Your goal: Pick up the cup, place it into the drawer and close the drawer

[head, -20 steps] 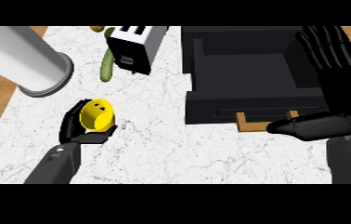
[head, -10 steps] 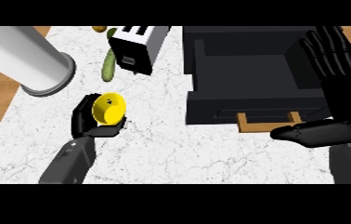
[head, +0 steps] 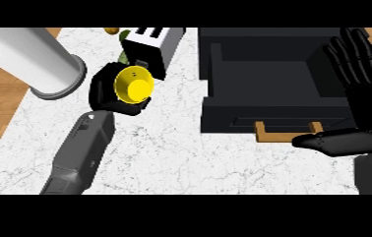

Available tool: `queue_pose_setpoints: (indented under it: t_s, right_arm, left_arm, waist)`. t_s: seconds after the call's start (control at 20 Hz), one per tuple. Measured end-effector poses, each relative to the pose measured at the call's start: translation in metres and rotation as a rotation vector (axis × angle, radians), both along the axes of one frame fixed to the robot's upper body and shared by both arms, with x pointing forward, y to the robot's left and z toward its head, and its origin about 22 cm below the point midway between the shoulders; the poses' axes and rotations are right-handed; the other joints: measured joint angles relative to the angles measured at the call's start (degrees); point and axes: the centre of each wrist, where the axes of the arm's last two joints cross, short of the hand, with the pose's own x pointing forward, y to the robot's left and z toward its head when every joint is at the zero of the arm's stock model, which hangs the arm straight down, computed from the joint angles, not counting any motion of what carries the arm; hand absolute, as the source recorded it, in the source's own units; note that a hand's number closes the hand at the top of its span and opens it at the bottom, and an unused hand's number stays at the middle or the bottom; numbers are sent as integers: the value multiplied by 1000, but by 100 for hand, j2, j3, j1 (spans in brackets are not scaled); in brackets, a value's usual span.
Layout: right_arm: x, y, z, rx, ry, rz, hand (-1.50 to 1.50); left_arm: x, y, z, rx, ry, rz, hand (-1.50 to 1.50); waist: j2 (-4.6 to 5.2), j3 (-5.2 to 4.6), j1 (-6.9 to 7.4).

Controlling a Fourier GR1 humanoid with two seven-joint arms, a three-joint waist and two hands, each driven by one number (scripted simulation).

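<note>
- One yellow cup [head: 134, 85].
- One black drawer [head: 265, 78], which stood open, with one wooden handle [head: 285, 132].
- One toaster [head: 152, 49].
- One grey cylinder [head: 40, 59].
- One green vegetable [head: 123, 46], mostly hidden.
- Two hands: left hand [head: 109, 91], right hand [head: 352, 69].
- One marble tabletop [head: 189, 162].

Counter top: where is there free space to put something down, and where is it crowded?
Bare marble counter lies in front of the open black drawer and right of the left hand holding the yellow cup. The far left is crowded: grey cylinder and toaster stand close together. The right hand rests open at the drawer's right side.
</note>
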Motion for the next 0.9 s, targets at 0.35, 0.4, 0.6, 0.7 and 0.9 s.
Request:
queue_pose_setpoints:
  t_s: [0.35,0.4,0.6,0.7,0.9]
  right_arm:
    - [6,-1,0,-6,-2,-12,-150]
    - [6,-3,-1,-5,0,-12,-150]
    - [5,1,-3,-7,-8,-15,-150]
    - [7,-1,-4,-6,-7,-22,-150]
    - [8,6,-2,-4,-13,-15,-150]
  left_arm:
    - [34,-64,82,34,-53,-131,150]
    - [36,-73,94,42,-54,-134,150]
    - [47,-106,145,76,-52,-141,150]
    - [51,-123,172,98,-44,-140,150]
    - [57,-152,199,135,1,-127,150]
  waist:
    - [-18,2,27]
    - [-18,2,19]
    - [1,0,-33]
    - [8,0,-50]
    - [41,0,-141]
